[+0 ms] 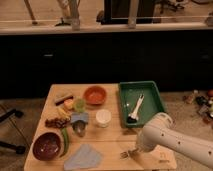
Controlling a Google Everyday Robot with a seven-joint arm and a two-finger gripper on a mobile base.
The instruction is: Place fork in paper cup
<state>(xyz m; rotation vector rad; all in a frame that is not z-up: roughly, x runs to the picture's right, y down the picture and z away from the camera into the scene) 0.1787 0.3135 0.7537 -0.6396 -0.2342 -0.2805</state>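
The small silvery fork (128, 153) lies on the wooden table (110, 140) near its front edge, tines to the left. My gripper (138, 149) is at the end of the white arm (170, 140), down at the fork's handle end on the right. The white paper cup (103, 117) stands upright in the middle of the table, well behind and left of the fork.
A green tray (150, 95) at the back right holds a white-handled utensil (136, 109) with a dark head. An orange bowl (95, 94), a small green cup (79, 104), a dark red bowl (46, 145), a blue cloth (84, 157) and small food items fill the left side.
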